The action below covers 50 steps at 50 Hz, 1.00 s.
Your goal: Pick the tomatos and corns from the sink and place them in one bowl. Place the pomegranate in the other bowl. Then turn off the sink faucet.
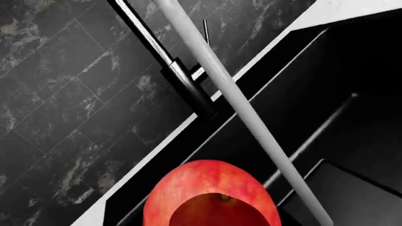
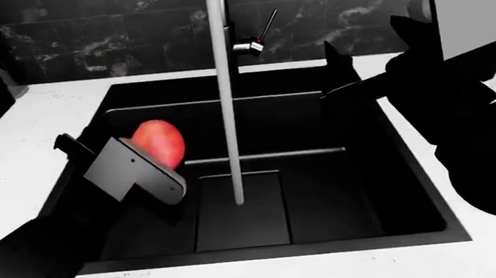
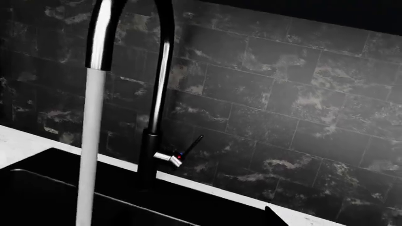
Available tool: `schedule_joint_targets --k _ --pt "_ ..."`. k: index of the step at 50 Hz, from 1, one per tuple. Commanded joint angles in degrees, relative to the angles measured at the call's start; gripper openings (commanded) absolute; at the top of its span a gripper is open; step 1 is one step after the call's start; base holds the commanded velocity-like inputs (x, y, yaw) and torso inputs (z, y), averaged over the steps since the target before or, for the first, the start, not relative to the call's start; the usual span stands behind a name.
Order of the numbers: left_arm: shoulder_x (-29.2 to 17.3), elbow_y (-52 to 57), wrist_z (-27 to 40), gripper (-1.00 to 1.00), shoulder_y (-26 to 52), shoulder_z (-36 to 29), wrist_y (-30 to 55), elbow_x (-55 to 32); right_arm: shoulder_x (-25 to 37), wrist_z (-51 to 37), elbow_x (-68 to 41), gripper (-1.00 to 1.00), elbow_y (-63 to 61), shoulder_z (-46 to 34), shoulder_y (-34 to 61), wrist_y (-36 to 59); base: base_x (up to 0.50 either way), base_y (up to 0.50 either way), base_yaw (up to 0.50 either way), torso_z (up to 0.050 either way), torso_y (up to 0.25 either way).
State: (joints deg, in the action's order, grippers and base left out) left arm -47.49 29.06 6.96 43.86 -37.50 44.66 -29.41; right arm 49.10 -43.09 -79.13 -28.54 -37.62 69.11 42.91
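Note:
My left gripper (image 2: 141, 150) is shut on a mottled red pomegranate (image 2: 160, 141), held over the left part of the black sink (image 2: 253, 84). In the left wrist view the pomegranate (image 1: 210, 193) fills the lower middle and hides the fingers. Water (image 2: 224, 100) runs in a white stream from the faucet (image 3: 157, 94) into the basin. The faucet's thin lever (image 2: 267, 24) points up and to the right. My right gripper (image 2: 326, 71) stands open over the sink's back right corner, a little right of the lever. No tomatos or corns are in view, but part of a white bowl shows at the right edge of the head view.
White countertop (image 2: 15, 152) surrounds the sink on all sides. A dark marbled tile wall (image 3: 283, 94) rises just behind the faucet. A raised ledge (image 2: 263, 156) crosses the sink floor, with a drain recess (image 2: 241, 210) in front of it.

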Motion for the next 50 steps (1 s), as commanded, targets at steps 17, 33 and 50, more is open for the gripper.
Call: schedule_joint_targets --k 17,33,50 --pt "4.9 11.8 20.4 -1.00 -17.5 13.9 -24.3 6.8 2.2 -2.7 26.5 1.00 -16.9 -0.4 -25.2 -20.6 -0.50 0.00 0.00 0.000 0.103" --pt "6.4 11.9 26.1 -1.00 -20.1 14.5 -26.6 13.3 0.8 -6.8 34.1 1.00 -20.2 -3.4 -28.2 -20.0 -0.12 -0.21 0.00 0.000 0.000" --pt "7.0 11.9 24.4 -1.00 -19.1 11.3 -24.7 13.9 2.0 -11.9 38.0 1.00 -27.3 -2.7 -28.0 -19.3 0.00 -0.50 0.00 0.000 0.000"
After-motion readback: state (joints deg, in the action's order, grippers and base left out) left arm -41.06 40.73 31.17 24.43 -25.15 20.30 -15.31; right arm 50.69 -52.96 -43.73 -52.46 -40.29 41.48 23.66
